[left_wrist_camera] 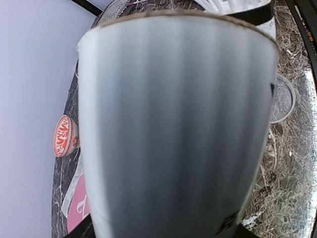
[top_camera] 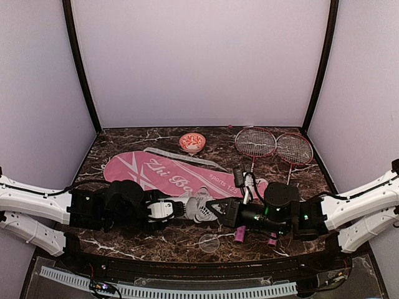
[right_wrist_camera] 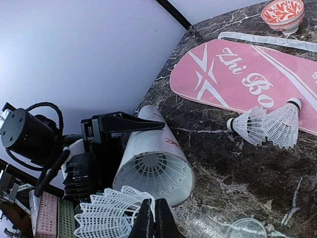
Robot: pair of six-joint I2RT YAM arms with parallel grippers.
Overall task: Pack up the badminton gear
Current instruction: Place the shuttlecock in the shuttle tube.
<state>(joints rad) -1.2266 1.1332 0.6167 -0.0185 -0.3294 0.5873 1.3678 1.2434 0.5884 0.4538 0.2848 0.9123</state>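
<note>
The long white tube lies level above the table, with my left gripper shut around it; it fills the left wrist view. Its open mouth faces the right wrist camera and shows one white shuttlecock inside. My right gripper is shut on the skirt rim of another shuttlecock, just in front of the mouth. Two more shuttlecocks lie nested at the edge of the pink Zhi Bo cover. Two red-framed rackets lie at the back right.
A small red-and-white bowl stands behind the cover. A clear round lid lies on the dark marble table near the front edge. The rackets' pink handle ends poke out below the right arm.
</note>
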